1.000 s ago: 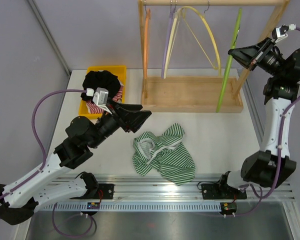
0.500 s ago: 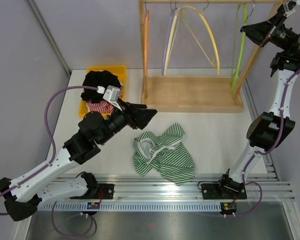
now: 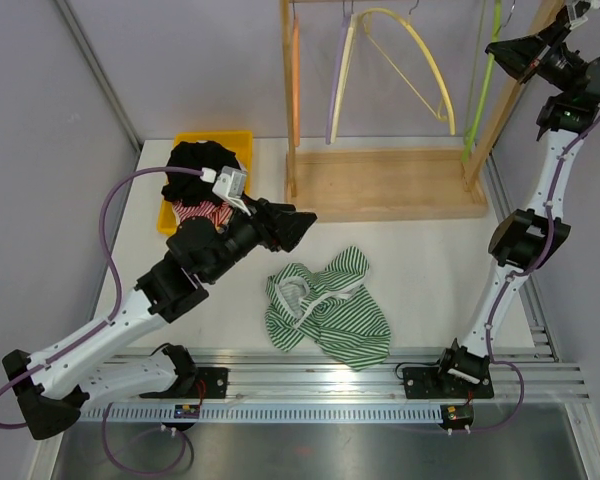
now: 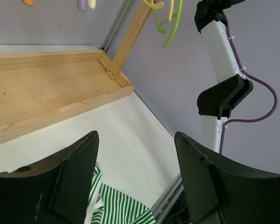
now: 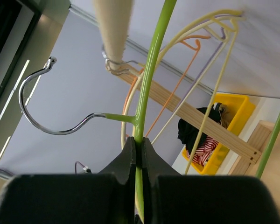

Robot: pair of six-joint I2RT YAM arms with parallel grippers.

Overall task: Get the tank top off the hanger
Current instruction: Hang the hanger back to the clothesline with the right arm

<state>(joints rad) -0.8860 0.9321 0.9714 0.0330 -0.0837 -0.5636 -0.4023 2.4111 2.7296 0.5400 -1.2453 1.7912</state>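
The green-and-white striped tank top (image 3: 327, 312) lies crumpled on the white table, off any hanger; a corner of it shows in the left wrist view (image 4: 119, 207). My left gripper (image 3: 298, 227) is open and empty, hovering just above and left of the top. My right gripper (image 3: 497, 50) is raised at the rack's top right, shut on the bare green hanger (image 3: 483, 85). In the right wrist view the fingers (image 5: 130, 158) pinch the green hanger (image 5: 149, 70) just below its metal hook (image 5: 46, 116), near the rack's wooden rail (image 5: 113, 28).
The wooden rack (image 3: 385, 185) stands at the back with orange, purple and yellow hangers (image 3: 410, 60) on it. A yellow bin (image 3: 212, 165) of clothes sits at the back left. A metal rail (image 3: 380, 365) runs along the near table edge.
My right gripper has moved the green hanger across to the rack's top rail. My left gripper has moved down and slightly right, still open.
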